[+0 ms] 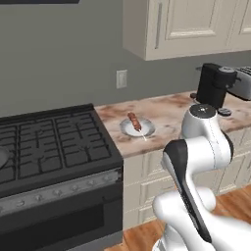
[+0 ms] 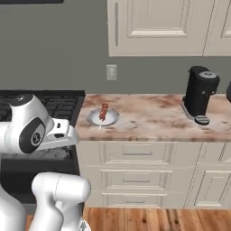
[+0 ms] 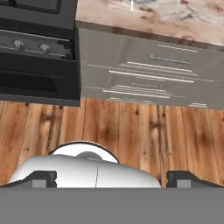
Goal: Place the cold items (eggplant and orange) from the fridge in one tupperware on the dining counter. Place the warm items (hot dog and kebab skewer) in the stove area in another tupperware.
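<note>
You face a grey wall with cream cabinets, a black stove on the left and a marble tabletop to its right. A black coffee maker stands far right. The kebab skewer lies on a small plate near the stove. The jaws are spread wide over the wooden floor, holding nothing.

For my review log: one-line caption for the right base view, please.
Kebab skewer on a small plate on the marble counter, right of the stove; coffee maker farther right.
</note>
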Available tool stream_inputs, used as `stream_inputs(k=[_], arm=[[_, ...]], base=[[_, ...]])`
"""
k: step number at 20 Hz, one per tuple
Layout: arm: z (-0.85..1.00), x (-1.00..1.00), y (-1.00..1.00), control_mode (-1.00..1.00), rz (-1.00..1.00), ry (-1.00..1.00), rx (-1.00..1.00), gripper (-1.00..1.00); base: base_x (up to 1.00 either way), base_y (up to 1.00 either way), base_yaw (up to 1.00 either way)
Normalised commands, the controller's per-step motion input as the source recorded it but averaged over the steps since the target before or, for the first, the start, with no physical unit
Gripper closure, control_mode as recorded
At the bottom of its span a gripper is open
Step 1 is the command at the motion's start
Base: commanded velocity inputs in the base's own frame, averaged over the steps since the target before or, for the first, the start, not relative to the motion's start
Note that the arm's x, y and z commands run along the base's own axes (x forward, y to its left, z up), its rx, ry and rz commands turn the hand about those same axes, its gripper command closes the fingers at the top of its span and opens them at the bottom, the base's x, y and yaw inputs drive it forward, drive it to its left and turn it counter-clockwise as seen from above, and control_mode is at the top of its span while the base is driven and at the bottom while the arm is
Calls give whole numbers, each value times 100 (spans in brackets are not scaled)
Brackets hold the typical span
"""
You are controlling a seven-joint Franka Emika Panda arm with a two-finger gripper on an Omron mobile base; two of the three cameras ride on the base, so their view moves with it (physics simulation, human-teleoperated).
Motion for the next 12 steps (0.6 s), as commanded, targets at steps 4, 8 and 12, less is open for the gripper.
stream_inputs(k=[4, 8, 12], arm=[[0, 0, 0, 100, 0, 0, 0, -100], [0, 0, 0, 100, 0, 0, 0, -100], [0, 0, 0, 100, 0, 0, 0, -100]], base=[[72, -26, 31], [72, -6, 22], [51, -30, 26]])
